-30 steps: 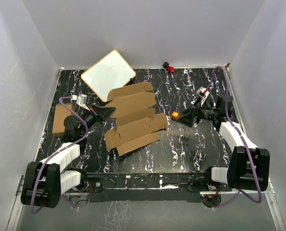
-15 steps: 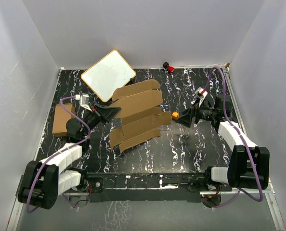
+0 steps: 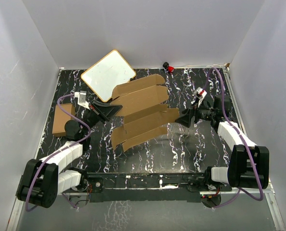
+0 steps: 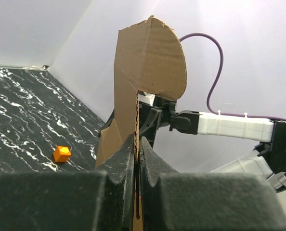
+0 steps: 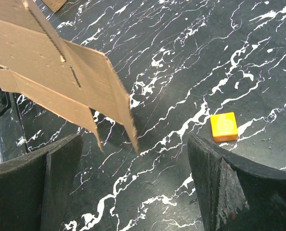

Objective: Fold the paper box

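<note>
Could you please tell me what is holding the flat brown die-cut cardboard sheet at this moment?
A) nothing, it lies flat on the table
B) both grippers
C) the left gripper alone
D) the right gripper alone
C: the left gripper is shut on an edge of the flat brown die-cut cardboard sheet, which is raised off the table, while the right gripper stands open and does not touch it.

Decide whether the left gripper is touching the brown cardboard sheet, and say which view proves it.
Touching. The left wrist view shows the left gripper shut on the cardboard sheet, its edge pinched between the jaws with no gap.
</note>
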`<state>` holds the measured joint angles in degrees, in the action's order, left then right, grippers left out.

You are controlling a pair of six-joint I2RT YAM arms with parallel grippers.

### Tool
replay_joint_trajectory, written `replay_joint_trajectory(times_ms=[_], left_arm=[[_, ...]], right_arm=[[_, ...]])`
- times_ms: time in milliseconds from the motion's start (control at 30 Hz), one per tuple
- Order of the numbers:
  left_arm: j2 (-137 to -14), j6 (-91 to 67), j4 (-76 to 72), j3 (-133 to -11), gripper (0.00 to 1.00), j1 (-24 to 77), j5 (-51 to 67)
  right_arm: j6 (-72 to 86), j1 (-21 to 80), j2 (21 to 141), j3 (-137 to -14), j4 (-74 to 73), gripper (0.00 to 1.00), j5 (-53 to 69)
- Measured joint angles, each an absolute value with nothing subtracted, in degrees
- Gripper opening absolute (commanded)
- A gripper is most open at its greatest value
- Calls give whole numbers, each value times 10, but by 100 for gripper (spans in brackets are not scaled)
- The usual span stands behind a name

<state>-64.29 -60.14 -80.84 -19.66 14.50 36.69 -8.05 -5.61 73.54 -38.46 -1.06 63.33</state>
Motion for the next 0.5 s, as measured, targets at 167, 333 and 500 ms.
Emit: replay_joint_trajectory(times_ms=[167, 333, 500], left_arm=[[-643, -616, -809, -211, 0, 155, 373], [-643, -622, -810, -223, 0, 170, 376], [-654, -622, -810, -234, 0, 188, 376]], right_arm=[[-98, -56, 735, -387, -17, 100, 649], [-109, -51, 735, -392, -18, 84, 684], [-113, -29, 735, -392, -13, 26, 717]])
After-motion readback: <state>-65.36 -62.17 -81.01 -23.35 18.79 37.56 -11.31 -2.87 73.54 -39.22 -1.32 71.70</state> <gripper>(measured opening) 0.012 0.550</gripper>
